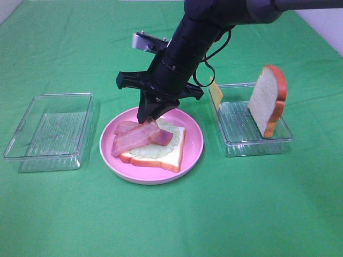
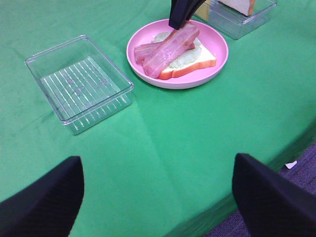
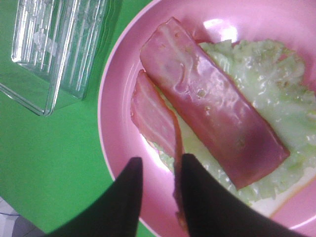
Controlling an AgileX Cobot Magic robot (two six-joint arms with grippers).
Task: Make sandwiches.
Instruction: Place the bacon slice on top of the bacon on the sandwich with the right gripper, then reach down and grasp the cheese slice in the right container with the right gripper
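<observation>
While the right gripper point(image 1: 147, 118) hangs over the round pink plate point(image 1: 194, 152) in the middle of the green-clothed table point(image 1: 171, 225), its jaws stand slightly parted around the upper end of a reddish-pink toy bacon strip point(image 1: 131, 140). The strip's upper end looks pinched rather than set down. It leans across a second, darker bacon strip point(image 1: 162, 137). Both lie on a pale green lettuce leaf point(image 1: 147, 151) covering a white toy bread slice with orange-brown crust point(image 1: 174, 155), an open sandwich apparently built layer by layer. Its remaining layers are toward the table's right edge, where a clear plastic rectangular tray point(image 1: 257, 144) props a second bread slice point(image 1: 266, 99) upright. A yellow cheese slice point(image 1: 215, 92) stands at the tray's far corner nearest the plate. Another clear tray point(image 1: 48, 160) sits toward the left edge, holding nothing. The left gripper point(image 2: 158, 160), jaws wide and holding nothing, hovers near the front edge, well apart. Nothing appears to block the way to the cheese.
</observation>
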